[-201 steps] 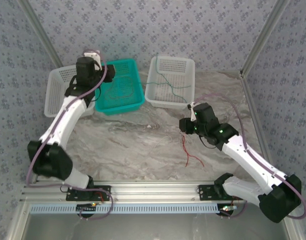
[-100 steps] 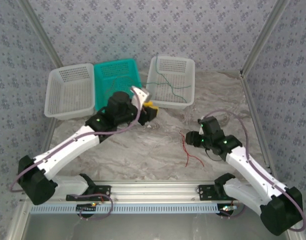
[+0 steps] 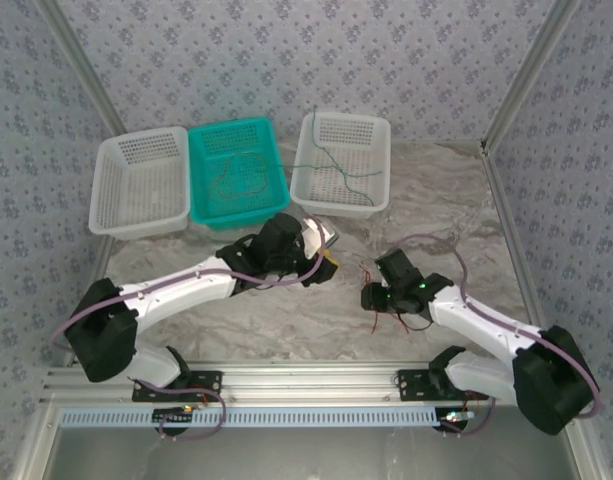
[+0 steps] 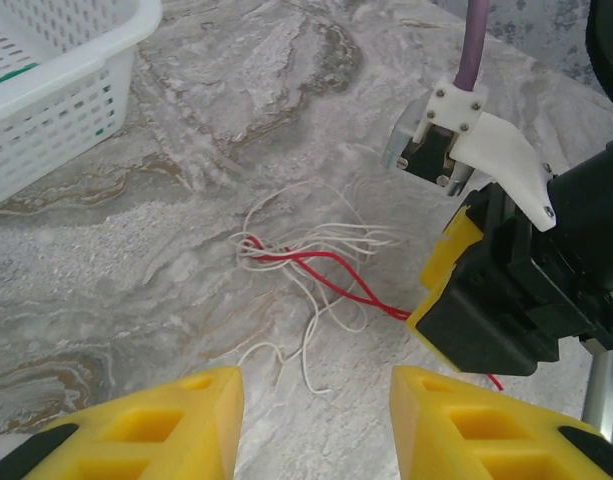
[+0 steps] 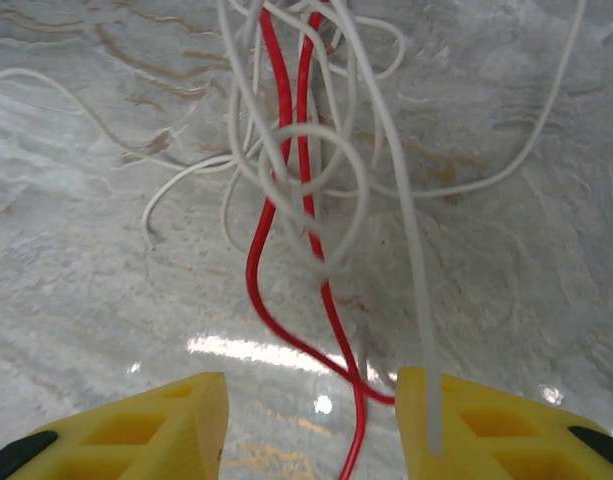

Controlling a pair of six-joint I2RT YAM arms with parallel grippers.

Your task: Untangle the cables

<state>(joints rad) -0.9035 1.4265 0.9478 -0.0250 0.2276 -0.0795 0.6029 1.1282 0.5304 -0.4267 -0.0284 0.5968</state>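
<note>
A tangle of thin white cables (image 4: 316, 240) and a red cable (image 4: 331, 275) lies on the marble table between my two grippers. My left gripper (image 4: 314, 425) stands open just short of the tangle, with nothing between its fingers. My right gripper (image 5: 311, 430) is open and low over the same tangle. The red cable (image 5: 261, 235) runs between its fingers, and a white cable (image 5: 416, 260) lies across the right finger (image 5: 466, 430). In the top view the left gripper (image 3: 329, 262) and right gripper (image 3: 370, 296) face each other closely. Green cables lie in the teal basket (image 3: 199, 170) and the right white basket (image 3: 338, 206).
Three baskets stand in a row at the back: a white one (image 3: 98, 190) on the left, the teal one, and a white one on the right. The right arm's black and yellow gripper (image 4: 436, 295) is close ahead in the left wrist view. A white basket corner (image 4: 76, 80) is at its upper left.
The left arm has swung from the back baskets to the table's middle, beside the tangle. The right gripper has moved nearer and lower over the red and white cables.
</note>
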